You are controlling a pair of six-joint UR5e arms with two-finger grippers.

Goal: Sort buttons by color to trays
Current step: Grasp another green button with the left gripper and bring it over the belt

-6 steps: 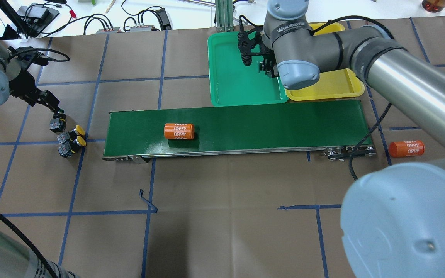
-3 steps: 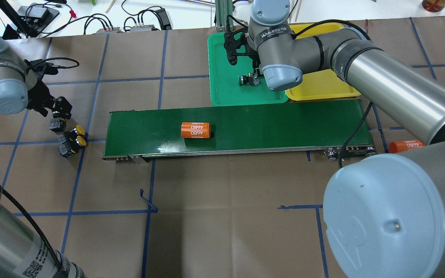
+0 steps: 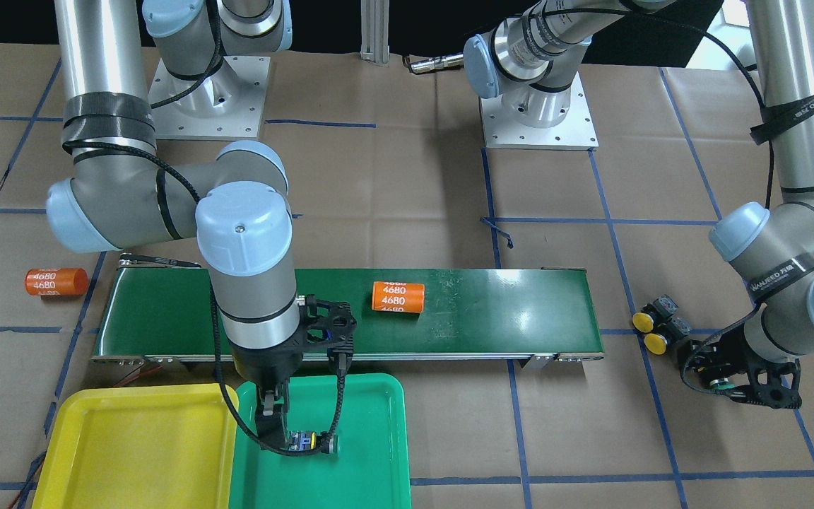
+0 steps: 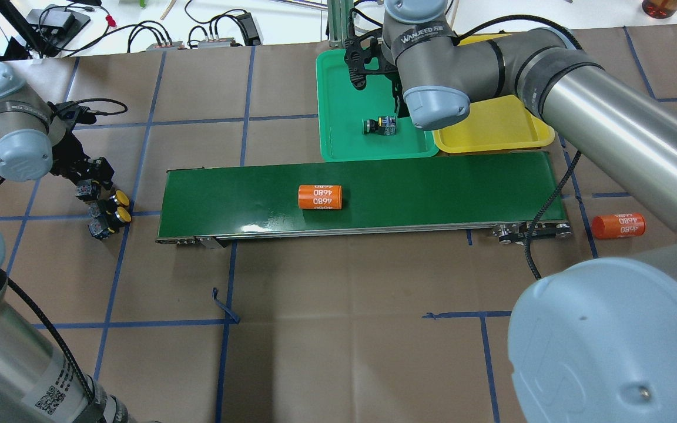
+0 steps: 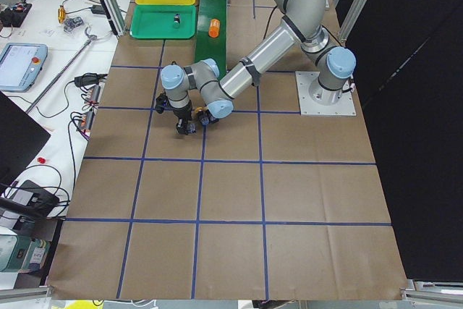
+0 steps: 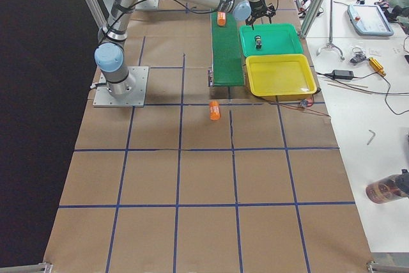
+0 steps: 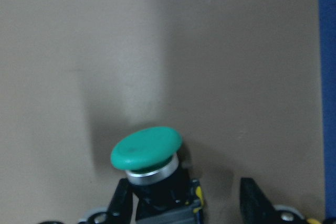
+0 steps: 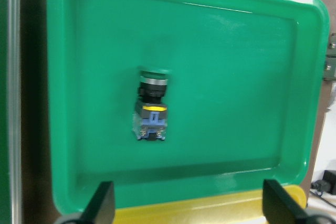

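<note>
One green button [image 8: 151,106] lies on its side in the green tray [image 8: 236,77], which is smooth, glossy plastic with rounded corners. The button's long axis is parallel to the belt [image 4: 432,188], and its round cap points to the robot's left. The right gripper [image 8: 188,187] hangs above it, fingers spread wide and touching nothing. The left gripper [image 7: 186,192] is spread around the black body of a second green button [image 7: 147,148] on the brown paper. Just beside it, two yellow buttons [image 4: 116,200] lie with their caps toward the belt.

Four buttons [image 4: 381,126] [image 4: 87,188] [image 4: 117,200] [image 4: 116,218], two trays [image 4: 344,106] [image 4: 491,132], two cylinders [image 4: 319,197] [image 4: 618,226]
</note>
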